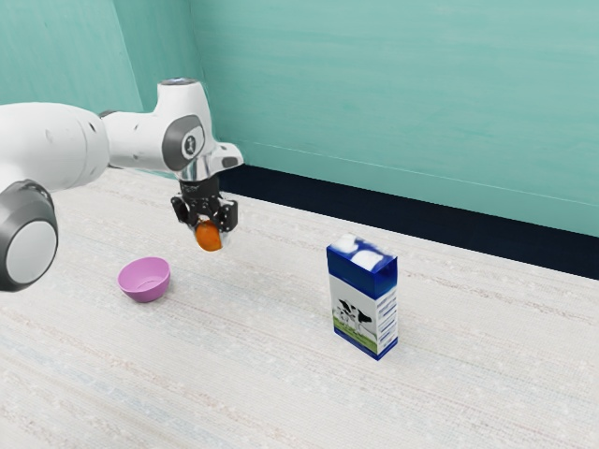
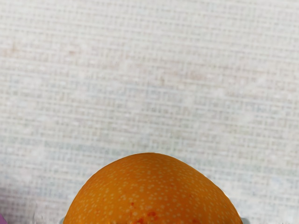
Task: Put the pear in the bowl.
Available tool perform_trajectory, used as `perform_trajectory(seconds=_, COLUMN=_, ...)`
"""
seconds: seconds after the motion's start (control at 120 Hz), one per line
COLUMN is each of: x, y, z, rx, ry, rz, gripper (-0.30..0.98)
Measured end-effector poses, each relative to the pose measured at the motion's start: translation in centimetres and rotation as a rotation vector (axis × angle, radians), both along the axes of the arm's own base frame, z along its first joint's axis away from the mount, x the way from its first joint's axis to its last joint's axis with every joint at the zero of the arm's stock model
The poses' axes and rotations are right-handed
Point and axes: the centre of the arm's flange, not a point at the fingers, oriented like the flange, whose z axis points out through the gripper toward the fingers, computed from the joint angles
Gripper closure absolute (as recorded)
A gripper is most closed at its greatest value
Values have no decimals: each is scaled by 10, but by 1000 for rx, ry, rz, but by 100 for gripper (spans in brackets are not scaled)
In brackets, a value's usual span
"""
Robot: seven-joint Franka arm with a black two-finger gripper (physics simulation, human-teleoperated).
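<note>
**Orange and aloft: grasping the pear [image 1: 208,238] above the table [image 1: 253,374]**

Exterior view. Clasping the pear from two sides between the fingertips of the black gripper [image 1: 209,230], clear of the tabletop and outside the bowl [image 1: 144,281]. Concealing the pear's upper part among the fingers, while exposing its rounded lower part. Showing the pink bowl upright on the table, lower than the pear and toward the exterior view's left; hiding the far side of its outer wall. Cropping the white arm [image 1: 140,140] at the exterior view's left edge. Presenting a blue-and-white carton [image 1: 354,304] upright, well apart from the bowl, toward the exterior view's right, with a cow printed on one face, lettering on the side too small to read, and whitish patches on top hard to make out.

Wrist view. Displaying the pear's domed, pale-speckled skin with a few red flecks, but cutting off the rest at the lower edge. Revealing mere greyish slivers of fingertip against both flanks of the pear. Catching a purple scrap in a lower corner, possibly part of the bowl, too cropped to identify with certainty.
</note>
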Motion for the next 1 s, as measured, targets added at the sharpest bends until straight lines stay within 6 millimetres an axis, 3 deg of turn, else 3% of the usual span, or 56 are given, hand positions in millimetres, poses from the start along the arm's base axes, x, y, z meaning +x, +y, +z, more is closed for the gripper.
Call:
perform_trajectory(seconds=0.275, x=-19, y=91, z=3, rx=14, ry=48, rz=56, gripper=38)
perform_trajectory(seconds=0.358, x=-27, y=110, z=1, rx=13, ry=60, rz=62, gripper=38)
perform_trajectory(seconds=0.517, x=-56, y=117, z=5, rx=-4, ry=85, rz=45, gripper=38)
perform_trajectory(seconds=0.625, x=-70, y=119, z=-6, rx=-13, ry=112, rz=35, gripper=38)
perform_trajectory(seconds=0.858, x=-72, y=129, z=-43, rx=-9, ry=157, rz=20, gripper=38)
perform_trajectory(seconds=1.0, x=-70, y=133, z=-53, rx=-8, ry=163, rz=12, gripper=33)
